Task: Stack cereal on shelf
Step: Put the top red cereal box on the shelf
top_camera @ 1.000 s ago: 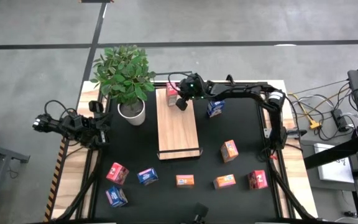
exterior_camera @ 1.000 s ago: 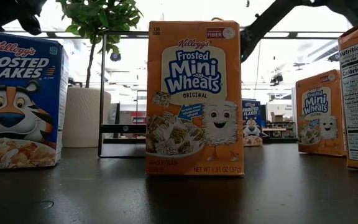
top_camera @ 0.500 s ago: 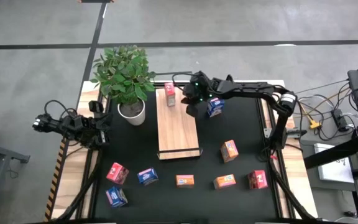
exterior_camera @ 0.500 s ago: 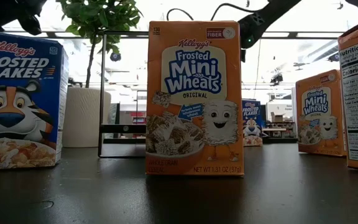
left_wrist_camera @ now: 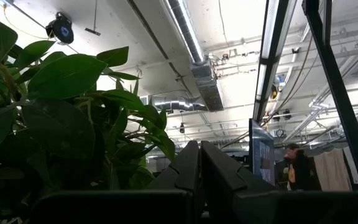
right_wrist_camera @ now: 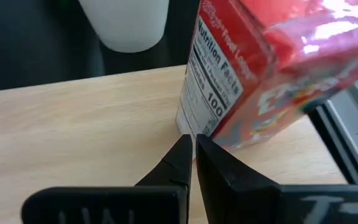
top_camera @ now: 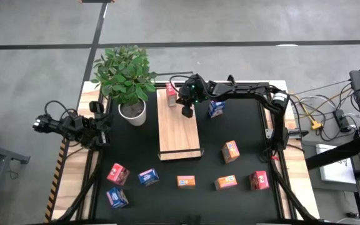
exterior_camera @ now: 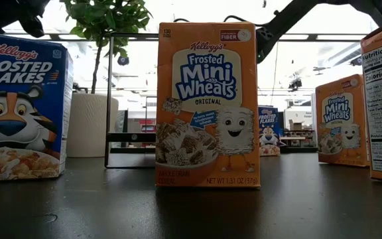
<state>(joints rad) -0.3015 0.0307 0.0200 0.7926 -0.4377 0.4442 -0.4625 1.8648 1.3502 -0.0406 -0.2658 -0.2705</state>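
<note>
The shelf [top_camera: 179, 128] is a light-wood board lying on the black table. A red cereal box [top_camera: 170, 95] stands on the shelf's far end. My right gripper [top_camera: 186, 111] hovers shut just right of that box, and in the right wrist view its tips [right_wrist_camera: 192, 144] sit at the box's lower corner [right_wrist_camera: 194, 127]. A blue cereal box [top_camera: 216, 108] stands on the table right of the shelf. Several more cereal boxes stand along the near edge. My left gripper [left_wrist_camera: 199, 155] is shut and waits at the table's left edge, pointing upward. My right gripper's shut fingertips [right_wrist_camera: 185, 149] come slanting down from the table's right to the bottom corner of the red box's nutrition-label side [right_wrist_camera: 204, 118]. I cannot tell whether they touch it. The box stands with its base on the shelf.
A potted plant [top_camera: 127, 78] in a white pot [top_camera: 132, 112] stands left of the shelf's far end. An orange-red box [top_camera: 230, 150] stands right of the shelf's near end. The near row runs from a red box [top_camera: 117, 174] to another red box [top_camera: 259, 180]. An orange box [exterior_camera: 207, 106] fills the low view.
My right gripper has swung a little toward the table's right, then come back toward the red box, rolling at the wrist and staying shut. The red box has kept its place on the shelf.
</note>
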